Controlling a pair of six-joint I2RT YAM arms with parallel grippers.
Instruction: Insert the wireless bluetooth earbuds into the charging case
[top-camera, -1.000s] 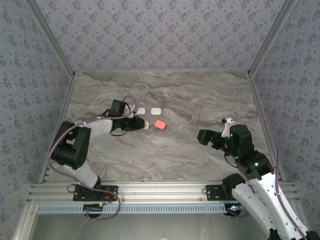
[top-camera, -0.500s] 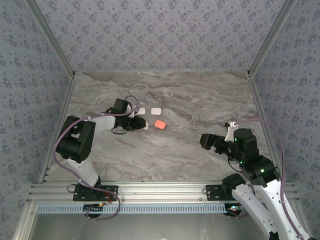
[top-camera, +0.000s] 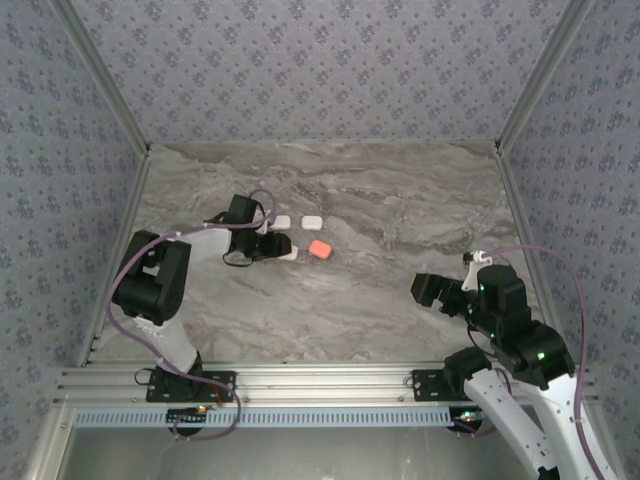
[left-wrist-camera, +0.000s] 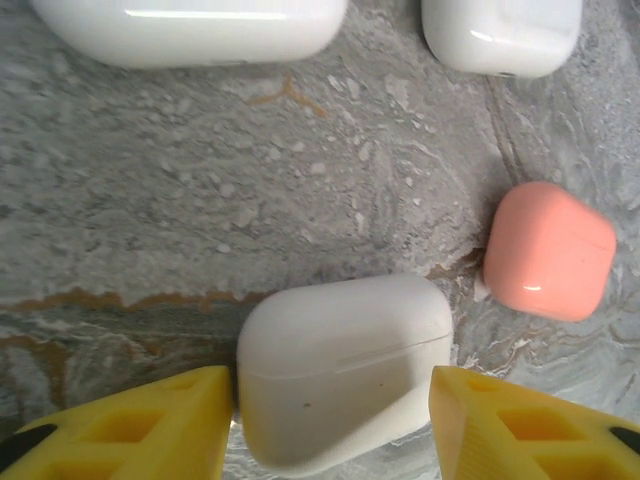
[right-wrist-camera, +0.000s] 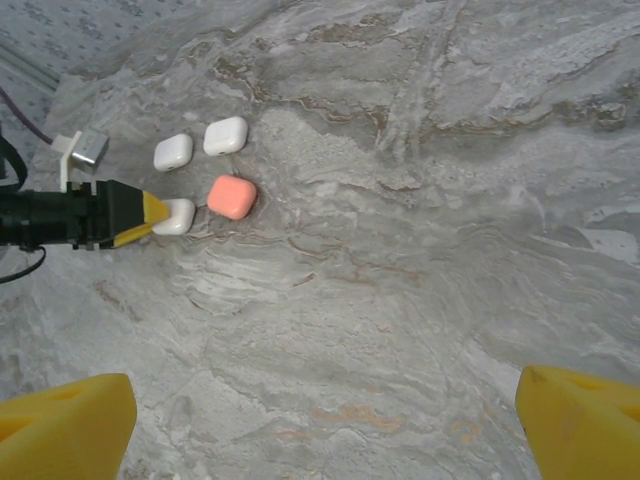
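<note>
White charging case (left-wrist-camera: 340, 370) is lying shut on the marble table (top-camera: 380, 300), between the left gripper (left-wrist-camera: 330, 400)'s parted jaws. The right gripper (right-wrist-camera: 325, 405) is hovering wide open, well apart. Earbuds' whereabouts cannot be told, nor progress.

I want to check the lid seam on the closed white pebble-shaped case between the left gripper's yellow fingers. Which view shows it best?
Left wrist: the white pebble-shaped case sits close up, its lid seam plain. Top external and right wrist each show it as a tiny white blob, no seam.
</note>
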